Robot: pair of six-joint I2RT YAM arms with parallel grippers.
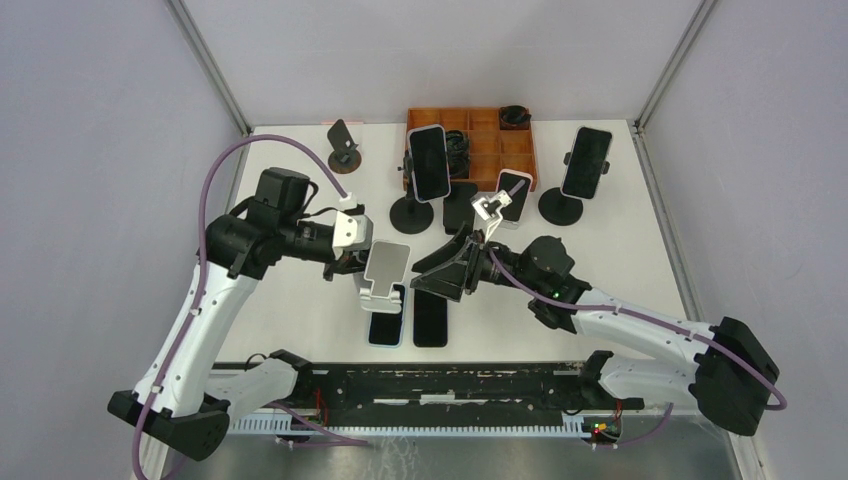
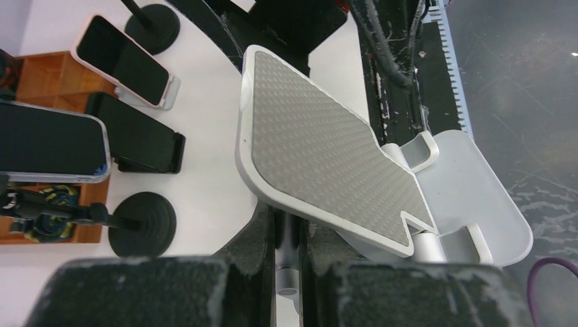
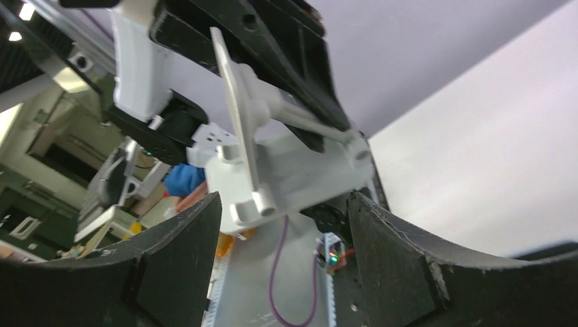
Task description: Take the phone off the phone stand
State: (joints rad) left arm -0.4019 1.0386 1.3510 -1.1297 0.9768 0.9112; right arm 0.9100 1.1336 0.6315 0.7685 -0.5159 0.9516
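Note:
My left gripper (image 1: 352, 262) is shut on the thin metal post (image 2: 298, 235) of a silver phone stand (image 1: 386, 266), which it holds up off the table. The stand's grey textured plate (image 2: 320, 157) is bare, and so is its white base (image 2: 470, 197). Two phones lie flat on the table beneath the stand, one with a pale blue edge (image 1: 387, 324) and a black one (image 1: 430, 320). My right gripper (image 1: 420, 277) is open just right of the stand. In the right wrist view the phone stand's base (image 3: 286, 170) sits just ahead of the gap between that gripper's (image 3: 283, 208) fingers.
An orange compartment tray (image 1: 490, 150) stands at the back. In front of it, phones rest on black round-based stands (image 1: 428, 165) (image 1: 586, 162), with a smaller phone (image 1: 513, 194) between them. An empty black stand (image 1: 344, 145) is at the back left. Metal rails run along the near edge.

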